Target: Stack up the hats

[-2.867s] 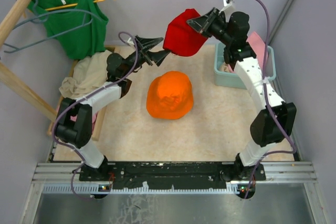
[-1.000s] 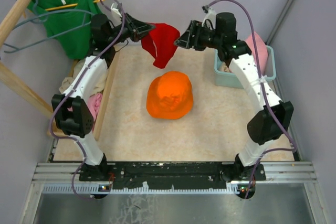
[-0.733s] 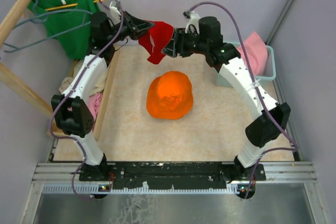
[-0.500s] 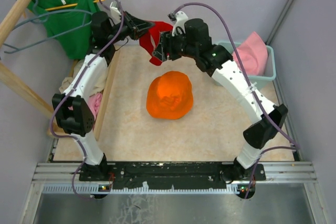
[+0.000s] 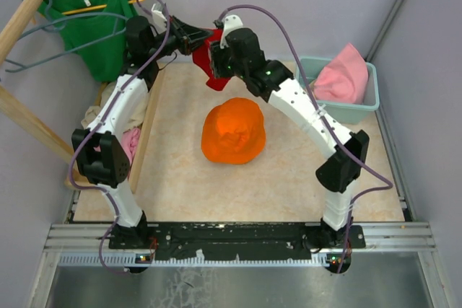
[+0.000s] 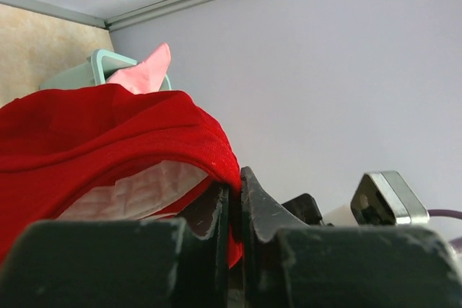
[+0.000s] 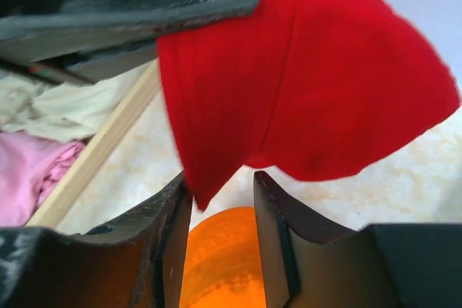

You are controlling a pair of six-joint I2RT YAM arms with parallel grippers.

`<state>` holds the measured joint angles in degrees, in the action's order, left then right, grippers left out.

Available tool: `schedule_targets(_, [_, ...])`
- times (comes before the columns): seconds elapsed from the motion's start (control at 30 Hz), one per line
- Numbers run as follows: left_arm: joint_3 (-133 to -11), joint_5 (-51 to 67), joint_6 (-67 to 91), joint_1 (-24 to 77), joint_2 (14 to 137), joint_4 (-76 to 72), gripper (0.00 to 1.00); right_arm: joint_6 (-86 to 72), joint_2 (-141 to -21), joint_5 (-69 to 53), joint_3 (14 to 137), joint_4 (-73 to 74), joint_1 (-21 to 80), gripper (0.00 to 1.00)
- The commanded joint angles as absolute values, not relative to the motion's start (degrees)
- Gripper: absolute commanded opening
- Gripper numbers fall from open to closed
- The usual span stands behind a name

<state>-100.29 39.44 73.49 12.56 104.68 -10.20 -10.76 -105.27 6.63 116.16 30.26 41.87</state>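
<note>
The red hat (image 5: 211,71) hangs in the air at the back of the table, pinched by its brim in my left gripper (image 5: 196,40), which is shut on it (image 6: 234,182). Its white lining (image 6: 137,189) shows in the left wrist view. My right gripper (image 5: 217,61) is up against the hat from the right. Its jaws (image 7: 220,185) stand apart, with the hat's lowest tip (image 7: 206,185) dangling between them and brushing the left finger. The orange hat (image 5: 233,132) lies crown-up mid-table, below the red one (image 7: 224,257).
A green tank top (image 5: 101,30) hangs on a rack at the back left. Beige (image 5: 119,99) and pink (image 5: 128,146) cloths lie beyond a wooden rail (image 5: 148,124). A teal bin (image 5: 357,110) with pink fabric (image 5: 339,77) stands at the back right.
My right arm has swung left from the bin side to the red hat, and its jaws now stand apart around the hat's hanging tip. The left gripper has taken hold of the hat.
</note>
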Motion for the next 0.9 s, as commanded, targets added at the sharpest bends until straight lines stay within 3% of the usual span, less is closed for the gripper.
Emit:
schedule_targets(0.0, [-98.96,39.88,74.51,12.83,101.81,-13.27,0.05,-8.1,-107.79,16.04,122.05,27.54,42.1,0.28])
schedule_targets(0.13, [-97.91,40.29,72.87,12.21,101.15,-12.5,0.05,-4.19,-105.82,22.24,120.16,27.25,42.02,0.0])
schedule_targets(0.4, [-95.45,44.07,64.53,9.94,100.51,-12.88,0.04,12.07,-94.28,31.85,104.58,18.35,40.87,0.0])
schedule_targets(0.63, [-86.05,47.16,60.85,9.68,97.12,-21.63,0.03,23.04,-86.25,37.06,90.11,9.56,38.45,0.0])
schedule_targets(0.87, [-83.45,46.32,55.88,9.06,95.19,-21.74,0.04,30.09,-81.93,37.23,84.54,4.6,36.49,0.0])
